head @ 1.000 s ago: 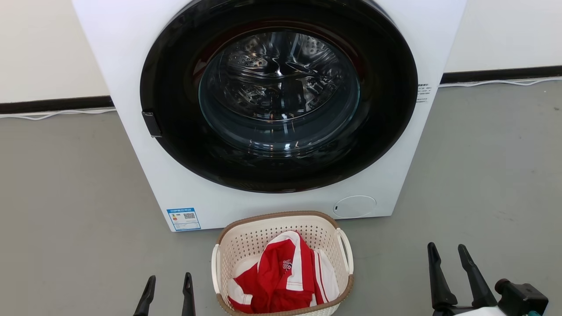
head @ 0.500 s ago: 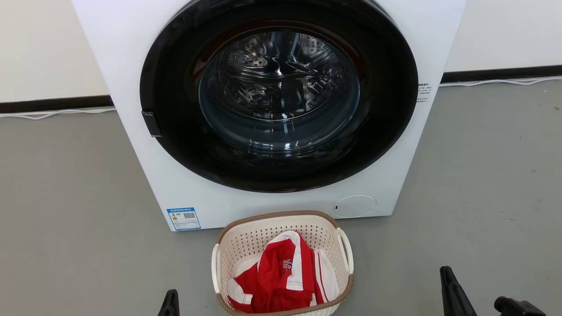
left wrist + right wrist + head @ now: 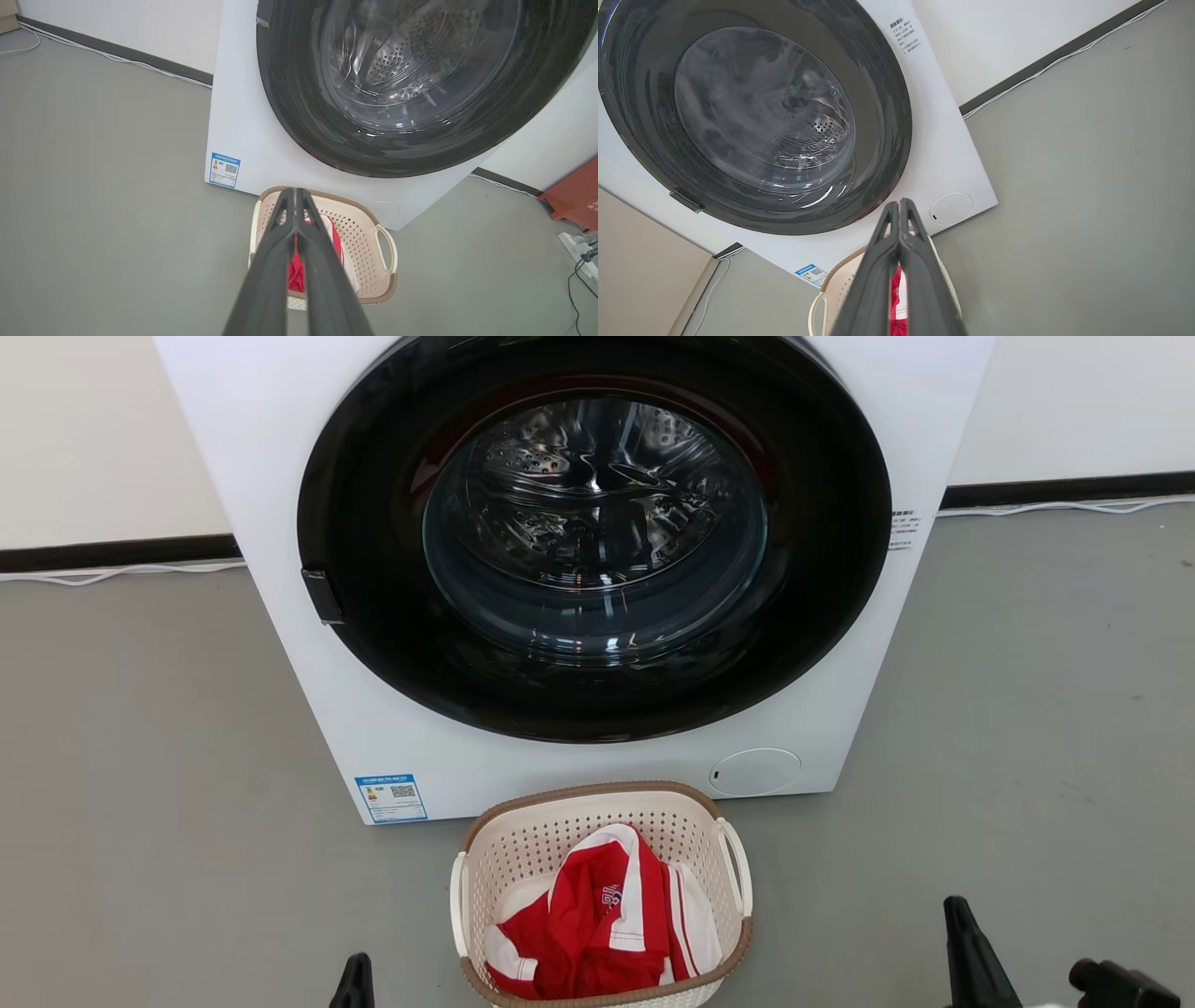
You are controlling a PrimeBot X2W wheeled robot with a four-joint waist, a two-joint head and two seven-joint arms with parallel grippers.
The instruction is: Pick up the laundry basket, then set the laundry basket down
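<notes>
Laundry basket [image 3: 597, 791] stands upright on the grey floor [image 3: 140, 756], just in front of the front-loading washing machine [image 3: 271, 476] and below its round dark door [image 3: 373, 644]. A crumpled red-and-white garment [image 3: 597, 924] lies inside it. Both white loop handles are free, one on its left side [image 3: 456, 905] and one on its right [image 3: 738, 868]. In the head view the basket sits between the two grippers. The left gripper [image 3: 355, 985] is near the basket's left side, with only a dark tip above the bottom edge. The right gripper [image 3: 966, 952] is well apart on the other side. Neither touches the basket. In the left wrist view the left gripper's two fingers are pressed together at the tips with nothing between them; they point toward the basket's far rim, and the garment shows red through the slit lower down. In the right wrist view the right gripper is likewise clenched on nothing, tips aimed at the machine's lower front panel, with the basket's rim at that view's lower left. A blue energy label [image 3: 390, 799] and a round service cover [image 3: 754, 772] flank the basket on the panel.
</notes>
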